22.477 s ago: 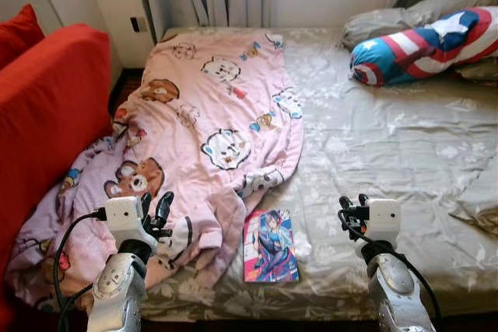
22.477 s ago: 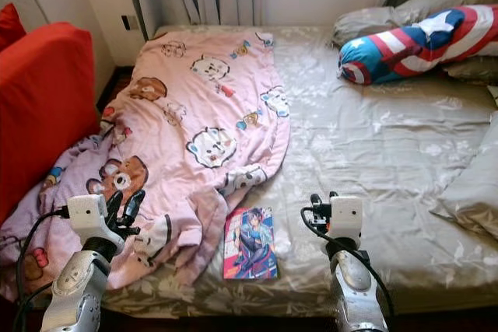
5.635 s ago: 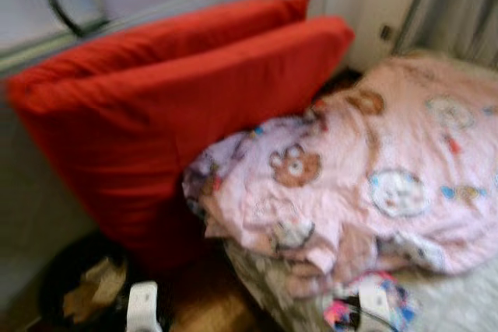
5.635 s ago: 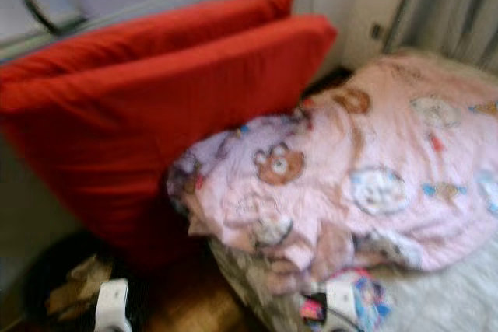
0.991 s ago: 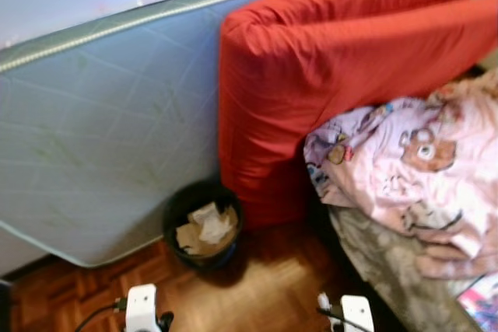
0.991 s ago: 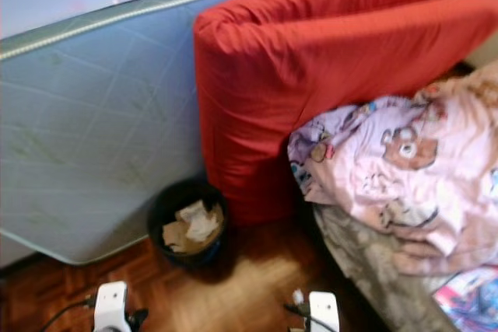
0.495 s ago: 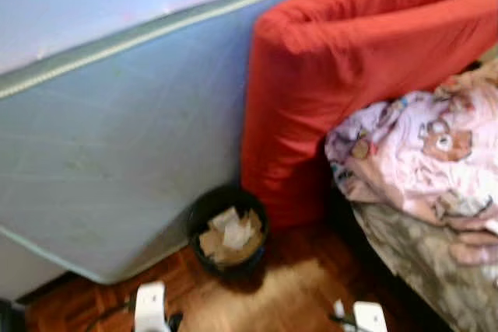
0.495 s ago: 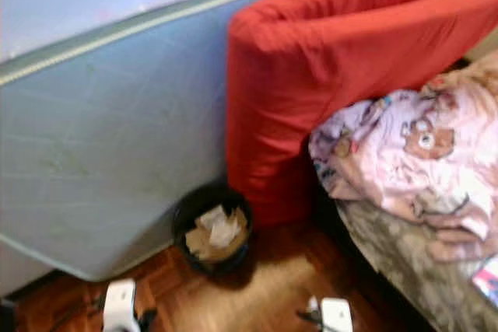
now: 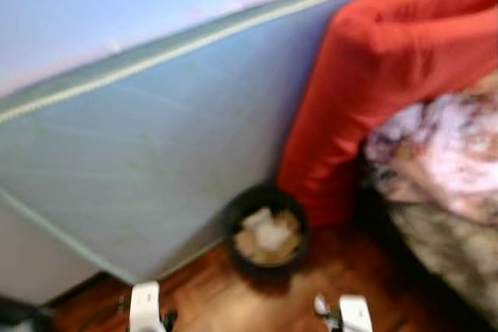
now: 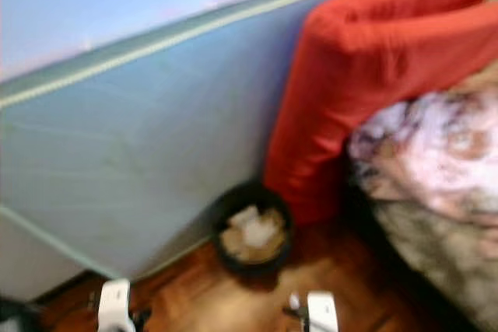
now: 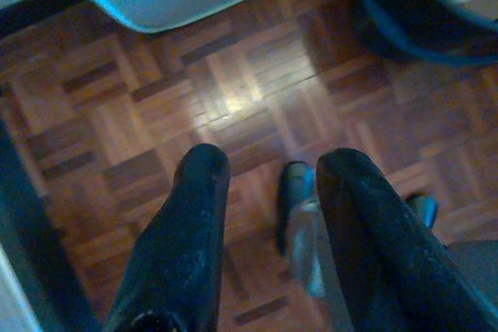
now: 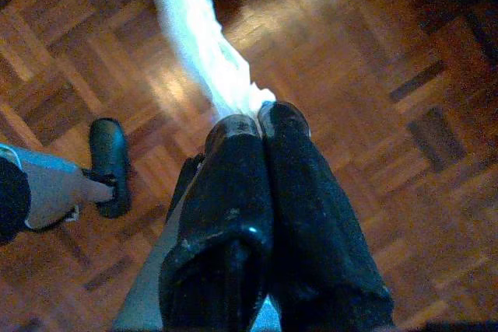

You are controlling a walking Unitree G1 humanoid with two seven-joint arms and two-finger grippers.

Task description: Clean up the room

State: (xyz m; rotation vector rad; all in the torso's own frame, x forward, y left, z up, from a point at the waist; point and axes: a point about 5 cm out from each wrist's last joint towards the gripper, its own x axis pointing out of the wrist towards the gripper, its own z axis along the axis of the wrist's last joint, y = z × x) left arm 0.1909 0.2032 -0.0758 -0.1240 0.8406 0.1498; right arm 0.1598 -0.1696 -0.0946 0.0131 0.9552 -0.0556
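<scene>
The right gripper [image 12: 253, 118] is clenched on a crumpled white tissue [image 12: 204, 48] jutting past its fingertips. The round black waste bin [image 9: 266, 229] holding paper scraps sits ahead of it on the parquet floor [image 11: 117, 99]; dropping remains. The left gripper [image 11: 272, 172] hangs spread, empty.

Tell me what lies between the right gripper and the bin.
Bare wood floor, seen from the head; the right gripper, holding white tissue, sits short of the bin.
</scene>
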